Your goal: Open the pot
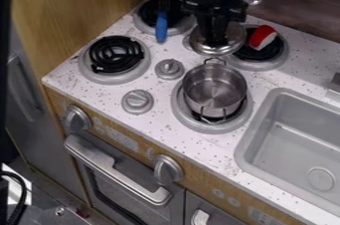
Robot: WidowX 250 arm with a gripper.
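I have one pot (214, 87) in front of me, upright on its burner and uncovered, the metal inside showing; its two loop handles are at 12 and 6 o'clock. The single lid (225, 48) is off it, at 12 o'clock from the pot and near the rim. My hand (213, 43) is down from the top of the view, right over the middle of that lid. From here I can't tell how far open the hand is, or whether it has hold of the lid.

Taking the pot as the centre of my clock, I count four burners on the speckled surface (156, 120): the one beneath the pot and three more, at 10, 11 and 1 o'clock. The 11 o'clock burner (143, 26) has one blue-handled utensil (161, 27) lying across it; the one at 1 (272, 59) has one red and white piece (262, 37) on it. The burner at 10 (136, 69) shows its black coil.

Two grey knobs stand on top, one (169, 68) at 10, one (137, 101) at 9. I see two bigger dials on the front panel, one (77, 118) between 8 and 9, the other (168, 169) at 7. One sink (268, 124) lies between 4 and 5.
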